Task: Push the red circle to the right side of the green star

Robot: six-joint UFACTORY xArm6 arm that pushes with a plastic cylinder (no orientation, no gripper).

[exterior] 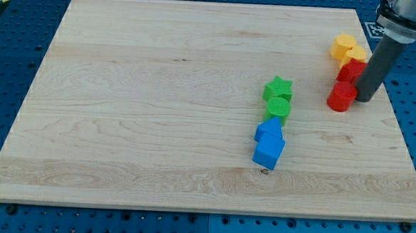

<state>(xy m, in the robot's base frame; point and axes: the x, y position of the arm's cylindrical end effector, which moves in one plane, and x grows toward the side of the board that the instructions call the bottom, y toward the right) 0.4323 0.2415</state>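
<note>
you are looking at eight blocks sitting on the wooden board [159,92], two of each colour. two greens are lying near the middle right: the green star [278,87] and, touching it on the side toward the view's bottom, a green circle [277,108]. two blues are continuing that column downward: a blue block [269,128] of unclear shape touching the green circle, and a blue cube [268,152] below it, tilted. two yellows are sitting near the view's top right corner: a yellow block [343,45] and a second yellow block [355,56] pressed against it; you cannot make out their shapes. two reds are lying just below the yellows: a red block [351,70] of unclear shape, and the red circle [341,97] beneath it, touching it.

the red circle is resting well to the view's right of the green star, at nearly the same height on the board, with bare wood between them.

my tip [364,100] is standing on the board just beside the red circle, on its right side in the view, seemingly touching it. the rod is carrying no jaws, so you are seeing nothing clasped or released; it is only pressing alongside.
</note>
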